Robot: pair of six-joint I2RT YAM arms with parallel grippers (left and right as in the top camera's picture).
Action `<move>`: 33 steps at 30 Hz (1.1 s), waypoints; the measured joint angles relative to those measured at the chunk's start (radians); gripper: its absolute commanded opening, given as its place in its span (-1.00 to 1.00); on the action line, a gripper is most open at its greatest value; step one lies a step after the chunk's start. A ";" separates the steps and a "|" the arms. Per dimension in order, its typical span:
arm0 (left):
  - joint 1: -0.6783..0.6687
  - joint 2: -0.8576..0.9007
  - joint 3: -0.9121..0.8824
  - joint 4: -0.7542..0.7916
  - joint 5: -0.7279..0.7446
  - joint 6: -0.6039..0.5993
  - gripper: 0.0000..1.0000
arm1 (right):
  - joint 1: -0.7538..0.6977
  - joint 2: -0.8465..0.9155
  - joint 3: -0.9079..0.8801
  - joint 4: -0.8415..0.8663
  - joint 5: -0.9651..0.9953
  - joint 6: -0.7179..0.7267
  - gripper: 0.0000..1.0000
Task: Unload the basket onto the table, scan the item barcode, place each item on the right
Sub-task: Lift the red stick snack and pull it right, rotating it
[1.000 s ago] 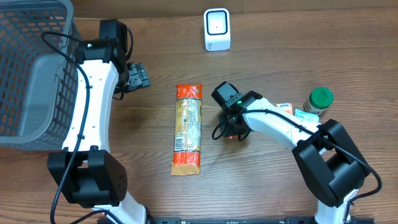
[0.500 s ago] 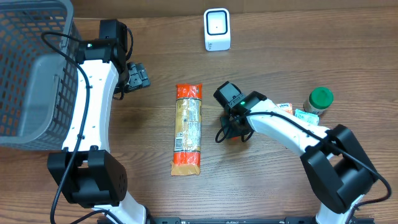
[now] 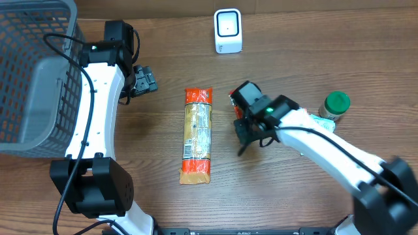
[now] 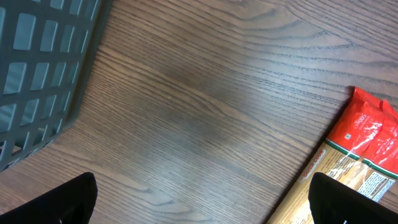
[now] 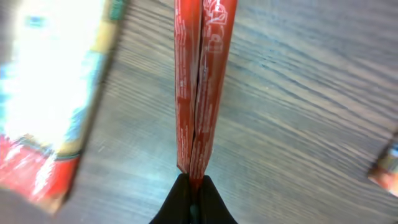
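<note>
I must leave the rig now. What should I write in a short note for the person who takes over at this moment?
The left gripper is open and holds nothing, beside the basket.
The right gripper is shut on one end of a red packet.
Things: the scanner stands at the far side of the table, apart from the packet. A pasta pack lies flat in the middle, and a jar stands at the right.
Done: the packet is gripped.
Left: bring it before the scanner and show its barcode. No view shows the barcode.
</note>
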 measured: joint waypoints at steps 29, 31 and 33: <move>0.000 0.000 0.000 0.000 0.000 0.000 1.00 | -0.228 -0.444 -0.001 -0.457 -0.736 -0.900 -0.93; 0.000 0.000 0.000 0.000 0.000 0.000 1.00 | -0.228 -0.446 -0.001 -0.459 -0.738 -0.900 -0.93; 0.000 0.000 0.000 0.000 0.000 0.000 1.00 | -0.228 -0.446 -0.001 -0.459 -0.738 -0.899 -0.93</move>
